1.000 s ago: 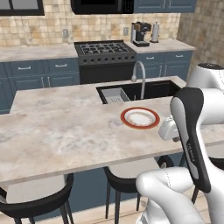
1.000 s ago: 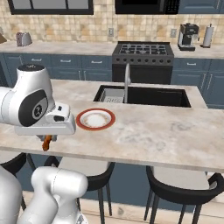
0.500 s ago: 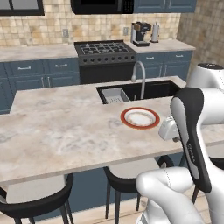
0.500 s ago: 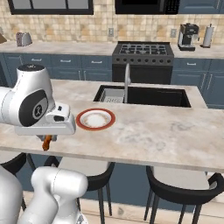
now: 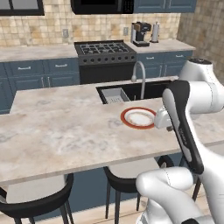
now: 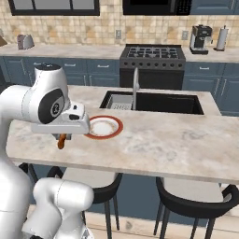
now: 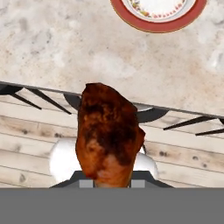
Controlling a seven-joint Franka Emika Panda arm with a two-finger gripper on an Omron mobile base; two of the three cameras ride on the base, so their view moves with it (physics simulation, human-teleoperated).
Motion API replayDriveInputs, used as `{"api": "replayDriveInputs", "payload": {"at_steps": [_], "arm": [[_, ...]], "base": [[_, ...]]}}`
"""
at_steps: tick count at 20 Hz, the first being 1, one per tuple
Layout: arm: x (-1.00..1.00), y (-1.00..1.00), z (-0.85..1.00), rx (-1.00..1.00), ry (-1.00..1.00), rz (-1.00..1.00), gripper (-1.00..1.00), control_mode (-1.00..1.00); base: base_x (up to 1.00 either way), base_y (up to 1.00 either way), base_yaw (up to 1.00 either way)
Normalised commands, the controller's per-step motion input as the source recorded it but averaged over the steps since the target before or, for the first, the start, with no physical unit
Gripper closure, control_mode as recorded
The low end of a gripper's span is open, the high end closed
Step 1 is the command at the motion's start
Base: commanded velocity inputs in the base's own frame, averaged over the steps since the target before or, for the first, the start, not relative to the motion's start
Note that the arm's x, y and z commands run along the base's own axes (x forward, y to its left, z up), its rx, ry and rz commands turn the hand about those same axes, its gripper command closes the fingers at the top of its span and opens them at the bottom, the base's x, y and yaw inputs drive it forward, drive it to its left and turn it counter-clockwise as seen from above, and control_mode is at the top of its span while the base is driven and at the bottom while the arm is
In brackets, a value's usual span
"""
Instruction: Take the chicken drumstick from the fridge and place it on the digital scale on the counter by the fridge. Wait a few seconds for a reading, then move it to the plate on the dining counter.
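The orange-brown chicken drumstick (image 7: 107,135) hangs meat end down from my gripper (image 7: 113,183), which is shut on its bone end. From the right base camera the drumstick (image 6: 61,141) dangles under the hand just off the near edge of the dining counter (image 6: 163,140), left of the plate (image 6: 104,127). The white plate with its red-orange rim (image 5: 138,117) lies bare on the island top in front of the sink. The hand camera has the plate (image 7: 158,13) at the top, beyond the counter edge (image 7: 87,52). The fridge and the digital scale are out of view.
A sink (image 6: 154,102) with a faucet (image 6: 135,86) is set in the island behind the plate. Black stools (image 5: 127,179) (image 6: 196,200) stand under the island's near edge. A stove and blue cabinets line the far wall.
The hand with the drumstick has shifted a little toward the plate. The plate and the base have stayed put.
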Motion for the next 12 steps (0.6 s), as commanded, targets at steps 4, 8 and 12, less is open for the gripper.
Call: {"api": "replayDriveInputs", "payload": {"at_steps": [4, 8, 12], "arm": [[1.0, -0.08, -0.18, -0.04, 0.06, -0.13, 1.0, -1.0], [1.0, -0.1, -0.31, -0.04, 0.05, -0.15, 1.0, -1.0], [1.0, -0.06, -0.35, -0.05, 0.07, -0.16, 1.0, -1.0]], "base": [[0.0, 0.0, 0.0], [0.0, 0.0, 0.0], [0.0, 0.0, 0.0]]}}
